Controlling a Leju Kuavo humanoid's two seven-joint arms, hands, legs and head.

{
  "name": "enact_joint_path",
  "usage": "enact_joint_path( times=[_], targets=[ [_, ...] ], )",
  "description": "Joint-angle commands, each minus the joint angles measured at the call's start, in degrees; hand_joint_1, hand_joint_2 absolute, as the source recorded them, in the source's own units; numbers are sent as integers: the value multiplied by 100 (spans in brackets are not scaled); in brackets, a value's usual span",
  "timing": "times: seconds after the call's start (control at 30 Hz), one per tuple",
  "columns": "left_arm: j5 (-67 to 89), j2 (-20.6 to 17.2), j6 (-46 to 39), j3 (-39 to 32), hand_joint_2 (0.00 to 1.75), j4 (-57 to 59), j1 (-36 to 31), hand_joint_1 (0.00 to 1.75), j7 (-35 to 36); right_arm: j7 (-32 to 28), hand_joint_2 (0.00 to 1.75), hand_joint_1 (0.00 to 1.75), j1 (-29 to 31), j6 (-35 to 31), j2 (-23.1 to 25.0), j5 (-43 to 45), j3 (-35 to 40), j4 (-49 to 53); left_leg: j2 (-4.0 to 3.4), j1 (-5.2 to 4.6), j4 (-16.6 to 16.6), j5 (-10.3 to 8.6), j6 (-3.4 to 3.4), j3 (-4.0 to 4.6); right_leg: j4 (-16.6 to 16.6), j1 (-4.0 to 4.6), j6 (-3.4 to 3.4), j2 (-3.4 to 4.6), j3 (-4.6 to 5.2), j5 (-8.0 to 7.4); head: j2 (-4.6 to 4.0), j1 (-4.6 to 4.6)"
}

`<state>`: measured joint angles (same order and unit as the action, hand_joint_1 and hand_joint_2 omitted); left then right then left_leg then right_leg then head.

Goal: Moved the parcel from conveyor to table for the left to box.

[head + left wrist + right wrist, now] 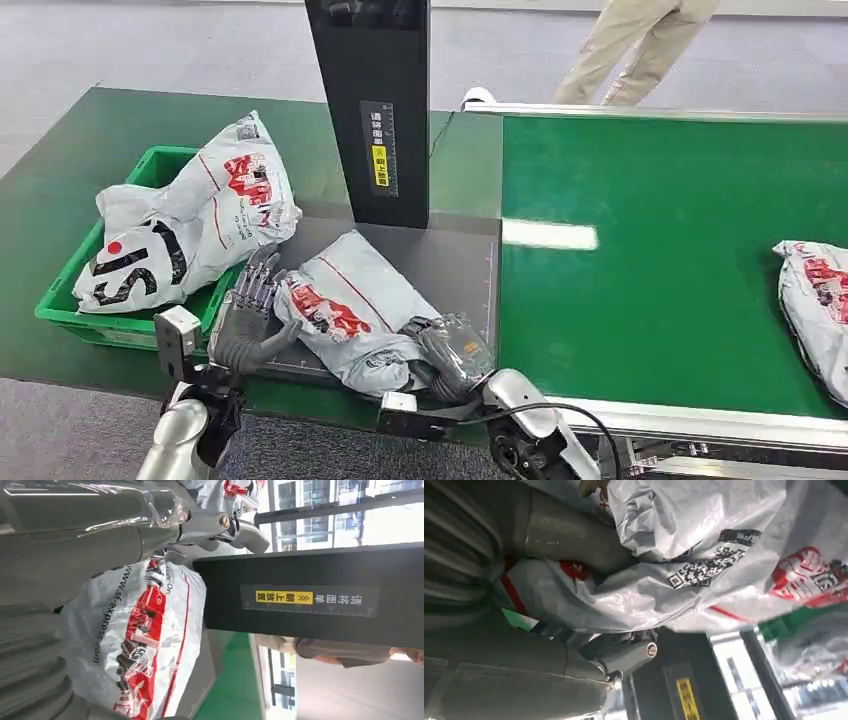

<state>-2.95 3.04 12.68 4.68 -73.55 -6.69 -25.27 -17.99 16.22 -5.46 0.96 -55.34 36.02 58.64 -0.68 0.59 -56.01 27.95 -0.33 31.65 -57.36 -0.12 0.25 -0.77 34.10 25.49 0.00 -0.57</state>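
A grey-white courier parcel [350,310] with red print lies on the grey plate [462,262] between my two hands. My right hand [455,350] grips the parcel's near right end. In the right wrist view the thumb [569,535] presses on the plastic [704,570] and a finger [616,655] sits on its other side. My left hand [248,318] stands at the parcel's left edge with its fingers stretched up, touching the bag and holding nothing. The left wrist view shows the printed bag [145,645] close beside that hand.
A green crate [60,305] at the left holds two more parcels [200,215]. A black scanner post [370,110] rises behind the plate. The green conveyor [680,250] runs to the right with another parcel [815,300] on it. A person [640,50] stands behind.
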Motion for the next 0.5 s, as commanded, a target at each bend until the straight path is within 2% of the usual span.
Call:
enact_joint_path(
  times=[0.03,0.5],
  targets=[
    [-41,-113,-55,-26,175,445,-137,0,32,-623,175,0,111,546,-73,1333,-227,-229,7,-3,12,-2,1,-17,8,-4,1,4,-15,0,0,-2],
    [-160,-98,-91,10,175,485,-84,0,-69,-1015,175,0,-292,413,53,2857,-1019,616,9,-3,6,0,1,-9,3,-4,1,-1,-9,3,0,0]
  ],
)
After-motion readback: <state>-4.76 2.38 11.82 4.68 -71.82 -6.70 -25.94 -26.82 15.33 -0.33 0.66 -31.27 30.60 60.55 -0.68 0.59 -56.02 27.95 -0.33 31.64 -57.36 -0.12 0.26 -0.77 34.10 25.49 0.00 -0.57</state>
